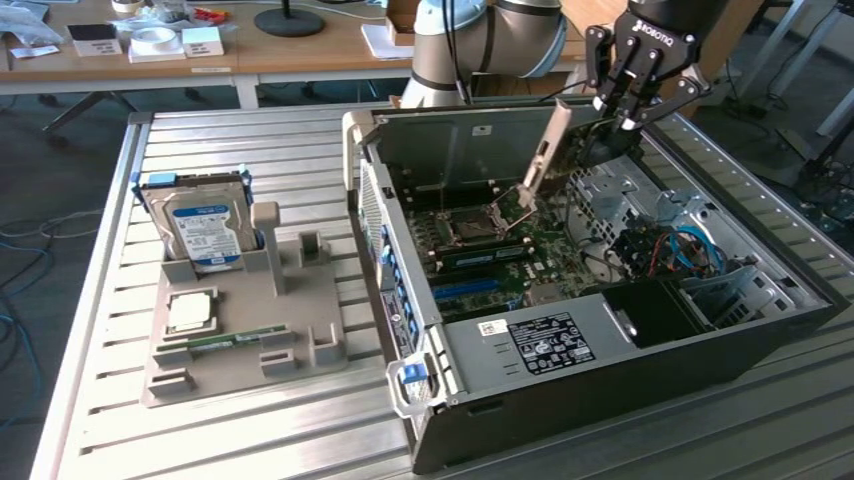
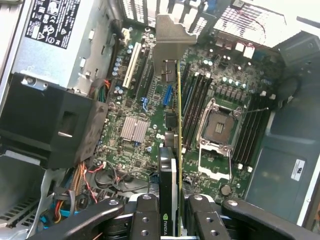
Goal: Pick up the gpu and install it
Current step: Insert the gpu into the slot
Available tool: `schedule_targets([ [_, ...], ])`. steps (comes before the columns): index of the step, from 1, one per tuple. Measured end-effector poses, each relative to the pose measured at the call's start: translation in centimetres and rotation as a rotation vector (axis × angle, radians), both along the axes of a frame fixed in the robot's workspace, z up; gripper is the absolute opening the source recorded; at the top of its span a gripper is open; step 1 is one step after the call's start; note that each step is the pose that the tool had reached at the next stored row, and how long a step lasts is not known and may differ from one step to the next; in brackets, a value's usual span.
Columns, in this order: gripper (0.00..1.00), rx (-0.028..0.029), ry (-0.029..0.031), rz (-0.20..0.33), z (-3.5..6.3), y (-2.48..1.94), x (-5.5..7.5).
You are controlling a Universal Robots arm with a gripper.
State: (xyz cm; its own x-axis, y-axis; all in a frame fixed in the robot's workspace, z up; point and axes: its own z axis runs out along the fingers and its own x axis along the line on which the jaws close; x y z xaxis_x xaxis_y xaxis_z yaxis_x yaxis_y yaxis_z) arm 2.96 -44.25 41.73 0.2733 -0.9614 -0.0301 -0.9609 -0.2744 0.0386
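While the gripper (image 1: 625, 122) hangs over the open computer case (image 1: 667, 380), its fingers (image 2: 145, 215) are clamped shut on the gpu (image 1: 581, 145), which runs edge-on between them in the wrist view. Pickup looks done to me; install is not. The card sits tilted and clear above the motherboard (image 1: 534, 250), with no edge in any slot that I can see. Its metal bracket (image 2: 170, 37) points toward the vented rear wall of the case, with the white slot (image 2: 131, 65) and the darker slots just beside that end. For room, the case has no cover on, so there is plenty of space above the board. Lower down it gets tighter. The processor socket (image 2: 220, 125) lies on one side of the card line and a small silver heatsink (image 2: 134, 129) on the other. A black shroud (image 2: 50, 125) and loose cables (image 2: 95, 175) sit further off. The hard drive (image 1: 200, 225) stands in a grey holder (image 1: 254, 305) at the exterior view's left, well apart from the case.
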Motion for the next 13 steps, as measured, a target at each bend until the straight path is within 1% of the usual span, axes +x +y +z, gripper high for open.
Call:
schedule_targets([
  [13, 0.27, -0.0001, 0.0, -0.004, 0.01, 0.0, 0.0],
])
